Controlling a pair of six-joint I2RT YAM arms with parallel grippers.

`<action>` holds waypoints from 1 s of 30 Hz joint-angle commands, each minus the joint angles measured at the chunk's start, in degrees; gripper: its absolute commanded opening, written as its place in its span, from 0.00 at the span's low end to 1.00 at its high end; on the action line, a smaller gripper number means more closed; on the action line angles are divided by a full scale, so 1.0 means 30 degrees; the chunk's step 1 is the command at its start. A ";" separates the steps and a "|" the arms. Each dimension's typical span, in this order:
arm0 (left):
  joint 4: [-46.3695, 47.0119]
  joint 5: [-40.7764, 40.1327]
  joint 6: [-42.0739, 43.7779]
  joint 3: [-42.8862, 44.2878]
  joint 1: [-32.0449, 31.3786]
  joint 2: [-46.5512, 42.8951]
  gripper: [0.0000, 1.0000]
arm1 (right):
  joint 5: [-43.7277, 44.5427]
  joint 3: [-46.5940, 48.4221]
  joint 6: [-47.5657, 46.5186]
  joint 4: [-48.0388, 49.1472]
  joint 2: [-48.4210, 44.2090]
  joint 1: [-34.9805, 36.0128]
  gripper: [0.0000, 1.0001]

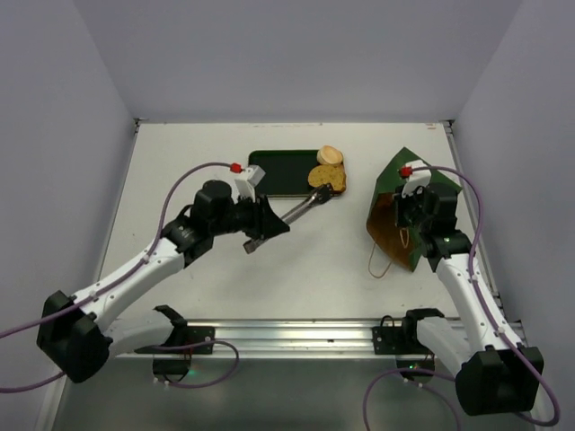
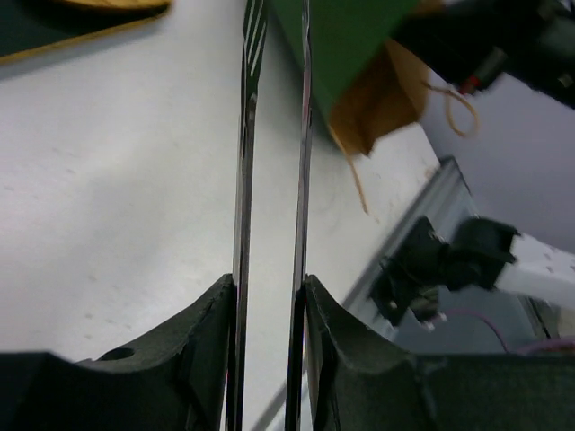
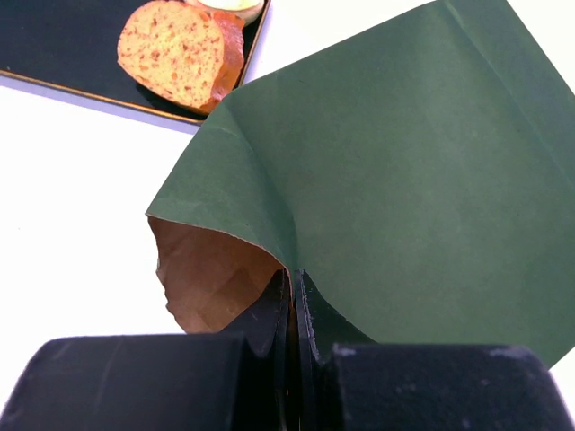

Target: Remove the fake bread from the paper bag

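The paper bag (image 1: 409,175), dark green outside and brown inside, lies tilted at the right with its mouth open toward the left. My right gripper (image 1: 409,213) is shut on the bag's rim (image 3: 295,287); the brown inside (image 3: 216,274) shows left of my fingers. Two pieces of fake bread lie on the tray: a brown toast slice (image 1: 326,177) (image 3: 175,54) and a tan round bun (image 1: 331,154). My left gripper (image 1: 260,224) (image 2: 269,296) is shut on metal tongs (image 1: 301,208) (image 2: 247,180), whose tips are apart, with nothing visible between them, and reach next to the toast slice. Anything inside the bag is hidden.
A flat dark green tray (image 1: 283,172) lies at the back centre. The bag's twine handle (image 1: 375,260) hangs onto the table. A metal rail (image 1: 296,332) runs along the near edge. Grey walls close in the left, back and right.
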 commanded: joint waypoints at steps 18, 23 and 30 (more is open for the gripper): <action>0.1086 -0.7075 -0.1240 0.2692 -1.0776 0.3736 0.38 | -0.1315 0.2197 0.1133 -0.0115 0.1583 -0.0092 0.00; 0.0176 -0.9683 0.0051 0.5564 -1.1127 0.6809 0.38 | -0.1432 0.1963 0.1133 -0.0057 0.1320 -0.0034 0.00; -0.2430 -1.3283 0.1108 0.9926 -1.1742 1.0007 0.38 | -0.1374 0.1729 0.1162 0.0090 0.1056 -0.0034 0.00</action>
